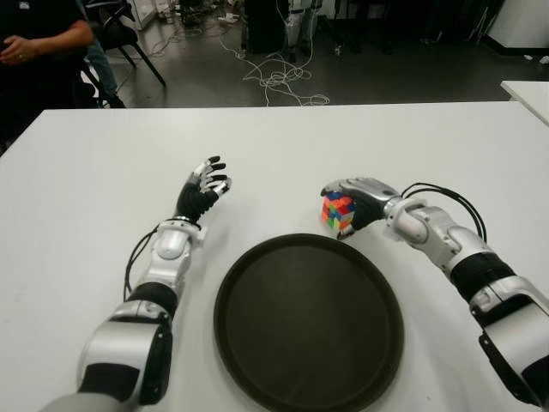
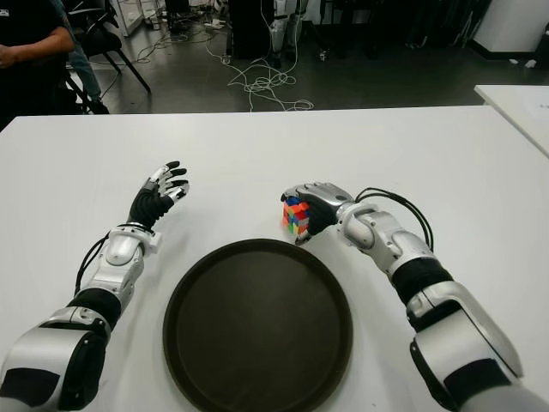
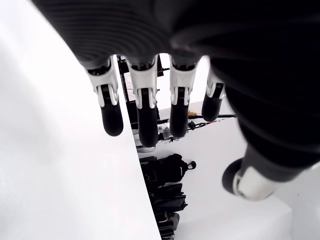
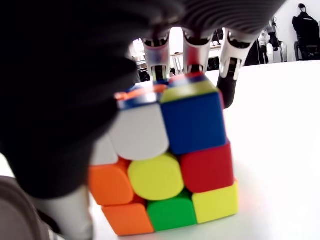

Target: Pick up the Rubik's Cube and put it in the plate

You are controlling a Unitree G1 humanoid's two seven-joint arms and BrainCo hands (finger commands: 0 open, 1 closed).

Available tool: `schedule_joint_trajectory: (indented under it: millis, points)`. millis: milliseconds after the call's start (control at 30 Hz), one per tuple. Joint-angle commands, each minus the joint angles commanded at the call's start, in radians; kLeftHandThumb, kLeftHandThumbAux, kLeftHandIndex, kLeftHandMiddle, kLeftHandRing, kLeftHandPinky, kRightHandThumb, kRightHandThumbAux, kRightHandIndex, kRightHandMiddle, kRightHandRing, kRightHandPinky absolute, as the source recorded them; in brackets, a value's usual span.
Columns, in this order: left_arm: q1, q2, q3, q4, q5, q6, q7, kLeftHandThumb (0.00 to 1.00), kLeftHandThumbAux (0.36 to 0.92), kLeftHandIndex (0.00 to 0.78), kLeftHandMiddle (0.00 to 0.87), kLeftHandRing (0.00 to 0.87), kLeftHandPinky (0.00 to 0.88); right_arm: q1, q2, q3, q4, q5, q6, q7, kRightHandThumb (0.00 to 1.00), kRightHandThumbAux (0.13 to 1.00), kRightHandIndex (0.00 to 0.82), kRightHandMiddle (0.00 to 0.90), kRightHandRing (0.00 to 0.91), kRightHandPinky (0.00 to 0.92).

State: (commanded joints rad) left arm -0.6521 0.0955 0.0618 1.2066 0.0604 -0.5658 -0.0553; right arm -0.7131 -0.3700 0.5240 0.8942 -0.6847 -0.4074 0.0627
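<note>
While right hand (image 1: 358, 204) grips Rubik's Cube (image 1: 337, 211), beside plate (image 1: 257, 343)

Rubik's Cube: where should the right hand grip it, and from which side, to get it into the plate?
Grip the Rubik's Cube across two opposite flat faces, coming from its right, where the right hand already wraps it on the table. Its flat sides suit fingers on one side and thumb on the other. The plate lies just in front, nearer the robot. The left hand shows open to the plate's left.

Left hand (image 1: 204, 190) at 9 o'clock, forearm extended, fingers (image 3: 111, 116) spread and relaxed, palm empty. Right hand (image 1: 353, 204) at 2 o'clock, elbow bent, fingers (image 4: 233, 71) curled in a grasp.
</note>
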Motion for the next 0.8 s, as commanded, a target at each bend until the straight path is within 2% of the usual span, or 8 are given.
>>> schedule_joint_trajectory:
  millis: [100, 367, 633, 800]
  points:
    - [0.001, 0.001, -0.001, 0.000, 0.002, 0.000, 0.001, 0.177, 0.638, 0.127, 0.181, 0.189, 0.168, -0.001, -0.002, -0.002, 0.002, 0.000, 0.001, -0.002, 0.000, 0.799, 0.211, 0.263, 0.258, 0.203]
    - [0.002, 0.001, -0.003, 0.000, 0.004, -0.002, 0.006, 0.177, 0.626, 0.130, 0.186, 0.194, 0.185, -0.005, -0.004, -0.007, 0.005, 0.004, 0.004, -0.004, 0.000, 0.830, 0.249, 0.302, 0.294, 0.253]
    - [0.001, 0.001, -0.006, 0.000, 0.009, -0.004, 0.012, 0.166, 0.620, 0.127, 0.190, 0.193, 0.178, -0.009, -0.008, -0.009, 0.003, 0.003, 0.020, 0.001, 0.000, 0.787, 0.200, 0.228, 0.218, 0.167]
    - [0.001, 0.000, -0.006, 0.000, 0.008, -0.005, 0.012, 0.164, 0.624, 0.129, 0.185, 0.191, 0.180, -0.010, -0.011, -0.008, 0.004, 0.003, 0.020, 0.004, 0.000, 0.778, 0.193, 0.218, 0.206, 0.157]
